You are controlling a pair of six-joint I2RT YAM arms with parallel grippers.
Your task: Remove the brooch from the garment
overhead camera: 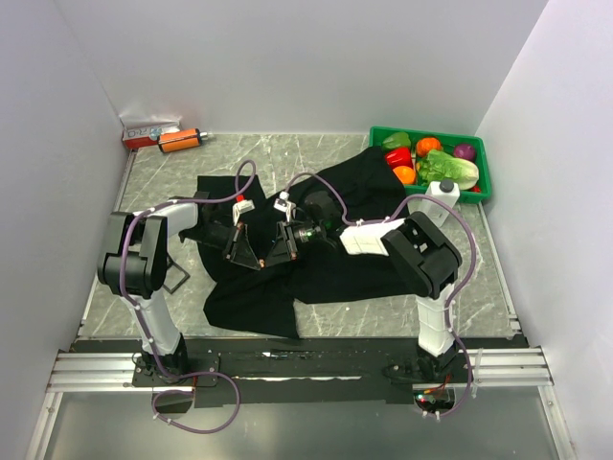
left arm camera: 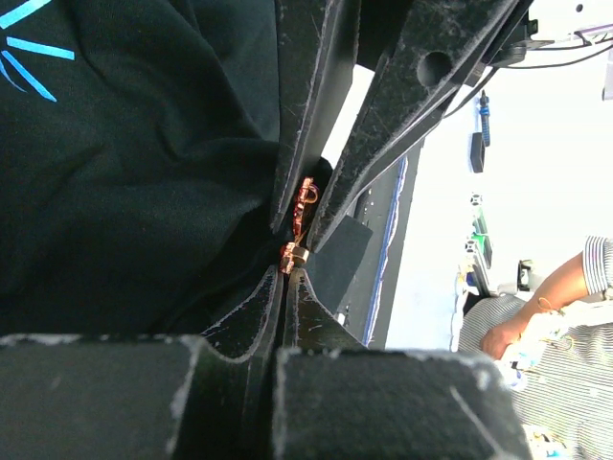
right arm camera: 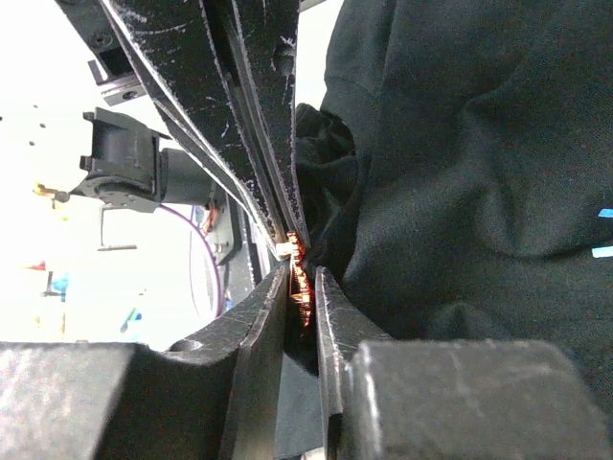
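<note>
Closest to the lens in the left wrist view, the left gripper [left arm camera: 285, 271] is fully closed. Its black fingertips [left arm camera: 251, 321] pinch the small tan end of the brooch [left arm camera: 292, 255], right at a fold of the garment [left arm camera: 144, 192]. From the opposite side the right gripper [right arm camera: 302, 280] meets it tip to tip. Its jaws leave only a narrow gap, and the orange part of the brooch fills this gap, so both grippers have hold of the same ornament. The brooch sits between the two pairs of tips, against the cloth, over the middle of the garment.

All the fingers are hard and black, with many pale scratches and bits of lint on the edges. The brooch is shiny, copper-orange, of irregular looped shape, with a duller tan piece at one end. The garment is soft matte black cloth, wrinkled and bunched near the grippers, with a light blue starburst mark [left arm camera: 29, 57]. It lies spread on a grey marble-pattern table [overhead camera: 172, 182].

In the far left corner lie a red-and-white box [overhead camera: 146, 132] and an orange cylinder [overhead camera: 179, 141] with a black cap. At the right, a white bottle [overhead camera: 442, 197] with a dark cap stands just beside the cloth. Behind it, a green bin [overhead camera: 487, 171] holds vegetables: a red pepper [overhead camera: 398, 156], two orange pieces, a purple one and a pale green lettuce [overhead camera: 452, 171].
</note>
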